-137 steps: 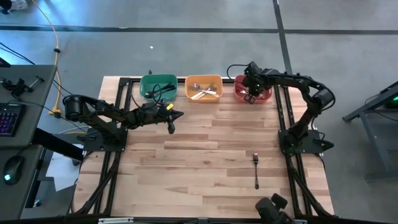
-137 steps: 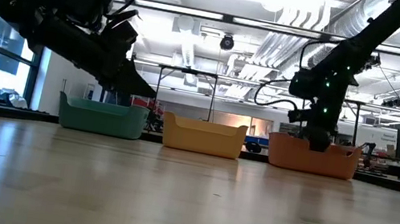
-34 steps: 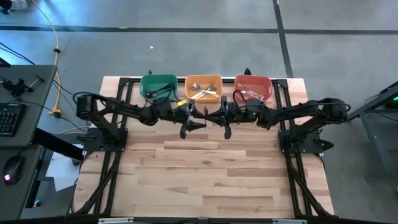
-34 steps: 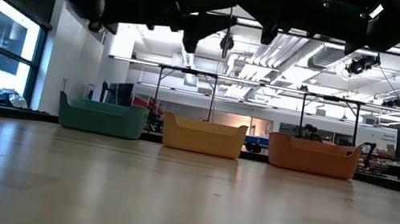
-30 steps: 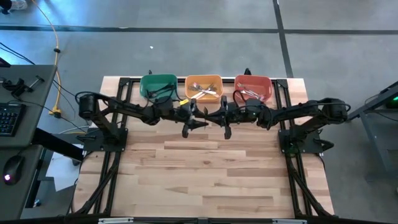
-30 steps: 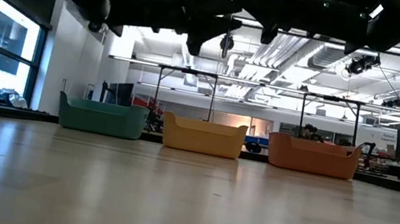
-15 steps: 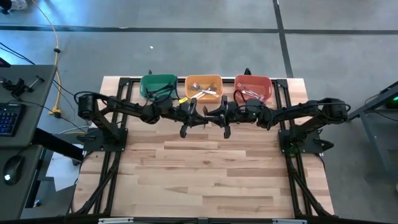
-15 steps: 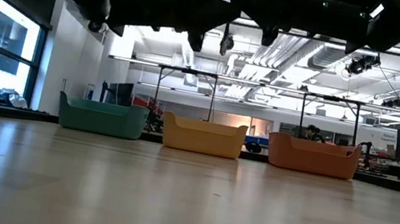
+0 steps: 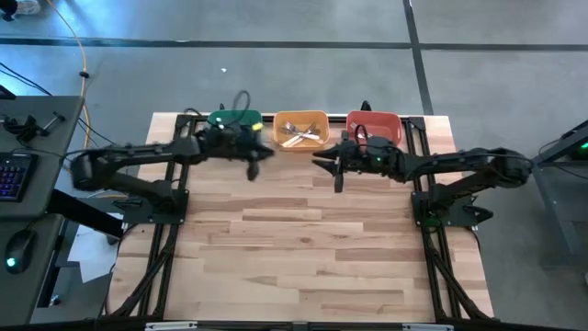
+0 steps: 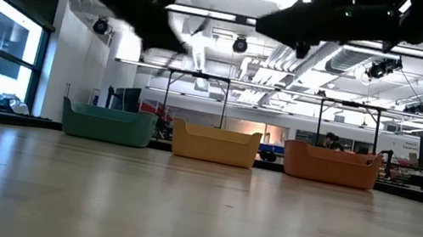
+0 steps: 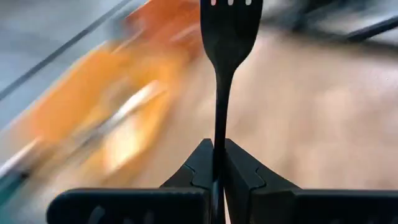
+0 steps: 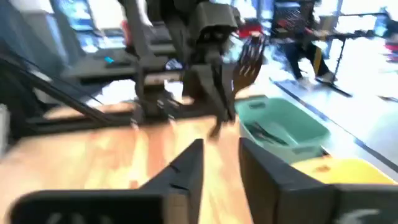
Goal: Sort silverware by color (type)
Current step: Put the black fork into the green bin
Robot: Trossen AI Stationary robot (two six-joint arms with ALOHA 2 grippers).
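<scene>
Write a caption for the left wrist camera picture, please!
The left gripper pinches a black fork upright, with a blurry orange bin and the wooden table behind.

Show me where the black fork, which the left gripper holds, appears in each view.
High view: black fork just in front of the green bin.
Low view: lost in the blurred left arm, top left; the green bin stands below.
Left wrist view: fork upright at centre, clamped in the left gripper.
Right wrist view: fork upper middle, above the green bin.
Shared landmark: the green bin.
</scene>
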